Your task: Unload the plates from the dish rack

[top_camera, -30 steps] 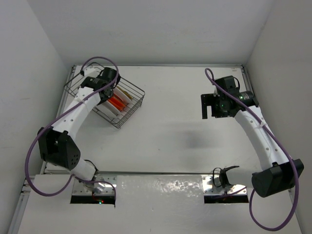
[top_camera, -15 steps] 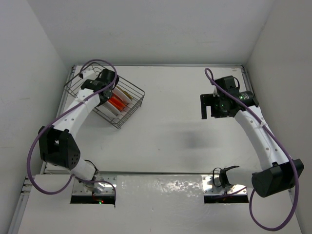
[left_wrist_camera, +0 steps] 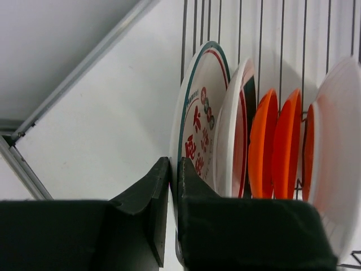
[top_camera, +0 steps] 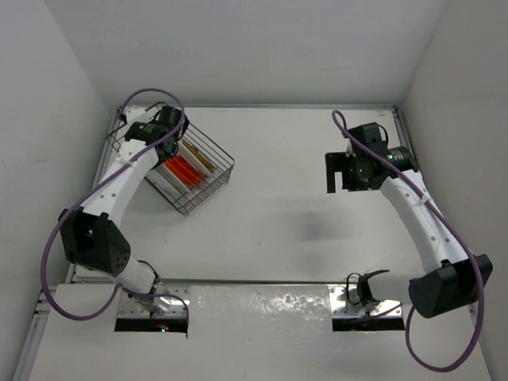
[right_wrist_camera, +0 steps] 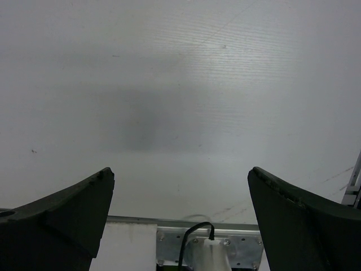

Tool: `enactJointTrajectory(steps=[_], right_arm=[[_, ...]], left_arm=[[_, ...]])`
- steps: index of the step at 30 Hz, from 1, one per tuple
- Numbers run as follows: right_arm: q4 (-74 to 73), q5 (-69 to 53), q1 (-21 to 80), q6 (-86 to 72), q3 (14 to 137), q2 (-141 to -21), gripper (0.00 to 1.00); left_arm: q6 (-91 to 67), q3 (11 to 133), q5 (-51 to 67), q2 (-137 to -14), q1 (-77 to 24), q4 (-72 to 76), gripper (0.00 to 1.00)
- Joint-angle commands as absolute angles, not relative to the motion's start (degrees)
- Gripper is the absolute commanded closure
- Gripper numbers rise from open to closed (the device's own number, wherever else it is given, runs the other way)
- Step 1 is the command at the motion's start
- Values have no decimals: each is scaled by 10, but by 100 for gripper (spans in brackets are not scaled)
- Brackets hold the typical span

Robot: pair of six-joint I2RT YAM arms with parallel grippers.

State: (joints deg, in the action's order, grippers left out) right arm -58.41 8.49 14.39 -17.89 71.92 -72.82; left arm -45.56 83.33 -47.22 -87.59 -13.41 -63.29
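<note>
I read the left gripper as clenched on the rim of the teal-rimmed plate. This plate stands on edge inside the rack, at its far-left end. Beside it in the rack, all on edge, stand in this order:
- a red-rimmed plate, just beside the gripped one;
- two orange plates, close together;
- a white plate, outermost in the wrist view.

The rack wires run behind them. The right gripper is released, fingers spread wide. It hangs over the bare table, well apart from the rack on the rack's right side.
</note>
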Motion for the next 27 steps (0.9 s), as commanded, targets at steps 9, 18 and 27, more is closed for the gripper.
enactJointTrajectory(steps=[9, 18, 27], right_arm=[[-555, 59, 145, -198, 744, -745, 1], [-524, 4, 146, -207, 737, -759, 1], [-340, -208, 146, -299, 770, -773, 1]], left_arm=[[-432, 979, -600, -860, -133, -662, 100], [-306, 1038, -687, -804, -133, -554, 100], [-199, 887, -266, -648, -133, -177, 100]])
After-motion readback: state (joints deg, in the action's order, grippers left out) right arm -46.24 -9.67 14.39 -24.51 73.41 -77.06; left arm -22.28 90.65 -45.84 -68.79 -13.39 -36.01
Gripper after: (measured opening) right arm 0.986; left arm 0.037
